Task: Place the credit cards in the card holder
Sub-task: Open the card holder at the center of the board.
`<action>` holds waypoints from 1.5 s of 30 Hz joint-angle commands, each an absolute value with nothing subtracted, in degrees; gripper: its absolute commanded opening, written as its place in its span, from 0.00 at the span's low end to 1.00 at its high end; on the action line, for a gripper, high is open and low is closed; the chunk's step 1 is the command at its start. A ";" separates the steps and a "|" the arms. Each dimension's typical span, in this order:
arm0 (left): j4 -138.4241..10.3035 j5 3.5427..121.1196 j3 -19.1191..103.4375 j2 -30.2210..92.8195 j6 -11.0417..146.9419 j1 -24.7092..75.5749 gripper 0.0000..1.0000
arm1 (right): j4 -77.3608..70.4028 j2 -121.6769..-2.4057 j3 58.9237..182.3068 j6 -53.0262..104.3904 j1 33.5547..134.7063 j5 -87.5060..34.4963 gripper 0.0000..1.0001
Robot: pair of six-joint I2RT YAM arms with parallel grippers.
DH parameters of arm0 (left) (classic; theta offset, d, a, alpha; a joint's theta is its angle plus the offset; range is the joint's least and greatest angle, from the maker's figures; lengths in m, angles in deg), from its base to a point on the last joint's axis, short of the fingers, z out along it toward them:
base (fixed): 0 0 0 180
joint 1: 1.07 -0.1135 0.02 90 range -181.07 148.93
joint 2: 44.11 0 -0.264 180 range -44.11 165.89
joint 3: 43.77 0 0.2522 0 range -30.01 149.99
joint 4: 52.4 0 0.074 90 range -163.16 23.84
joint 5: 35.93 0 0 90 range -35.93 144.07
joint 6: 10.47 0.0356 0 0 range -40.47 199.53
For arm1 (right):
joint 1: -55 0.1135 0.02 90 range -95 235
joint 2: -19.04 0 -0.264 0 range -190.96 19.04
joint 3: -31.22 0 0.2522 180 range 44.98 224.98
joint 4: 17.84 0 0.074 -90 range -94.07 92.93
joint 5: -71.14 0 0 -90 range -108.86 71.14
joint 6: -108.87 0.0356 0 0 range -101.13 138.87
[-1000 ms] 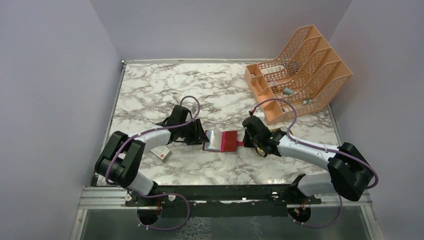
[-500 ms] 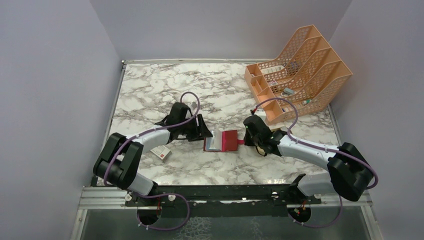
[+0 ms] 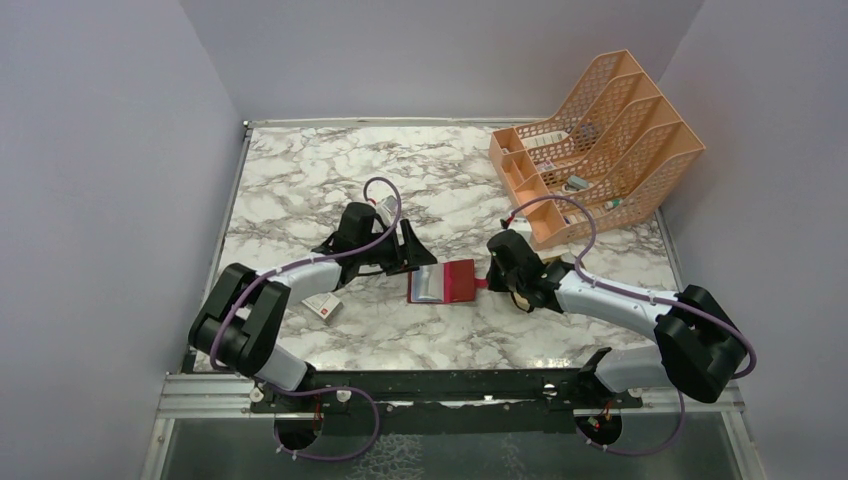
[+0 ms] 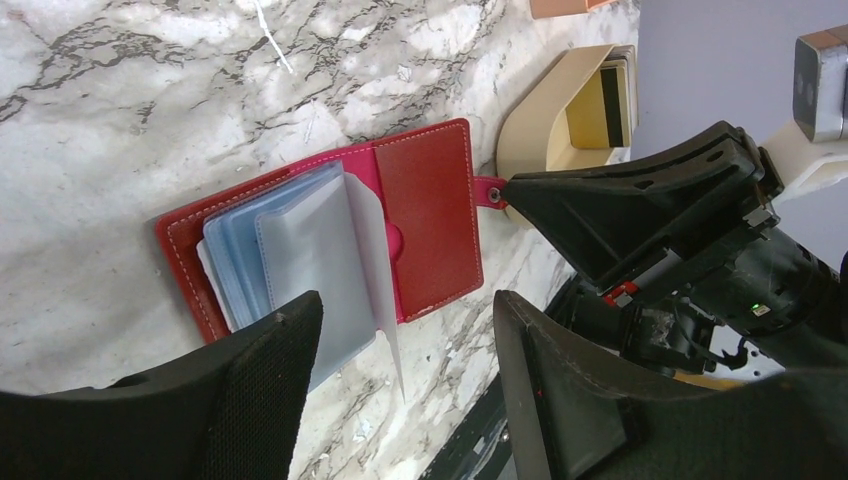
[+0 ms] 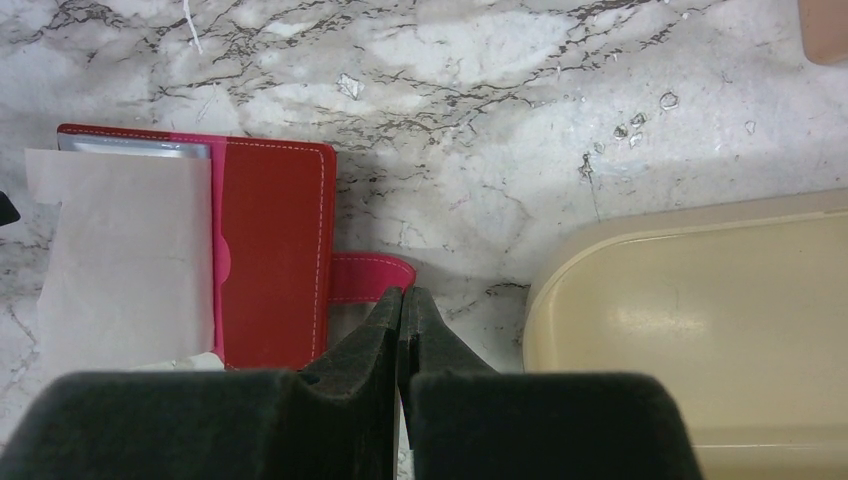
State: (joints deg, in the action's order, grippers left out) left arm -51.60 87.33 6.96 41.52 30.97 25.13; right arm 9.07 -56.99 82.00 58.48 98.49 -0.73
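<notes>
Can see the card holder (image 4: 425,215) lying open and flat on the marble table (image 3: 300,180), just ahead of the left gripper (image 4: 405,305) and below it, with clear sleeves lifted from its middle and the end of its snap tab (image 5: 370,278) met by the tips of the right gripper (image 5: 402,297). Find the left gripper spread wide with nothing between its fingers, and the right gripper pressed fully together. See the credit cards (image 4: 598,105), a gold-yellow one on top, inside the beige tray (image 5: 690,320) just right of the right gripper, apart from the card holder.
</notes>
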 commanded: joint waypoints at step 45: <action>-52.22 89.08 8.49 43.08 31.46 27.35 0.69 | 6.71 -57.01 81.43 58.68 98.20 -3.03 0.01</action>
State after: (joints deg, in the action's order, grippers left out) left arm -52.54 86.74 6.96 45.43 32.53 26.46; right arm 8.29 -56.27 81.60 58.64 98.42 -2.88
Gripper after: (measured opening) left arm 0.685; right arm 0.013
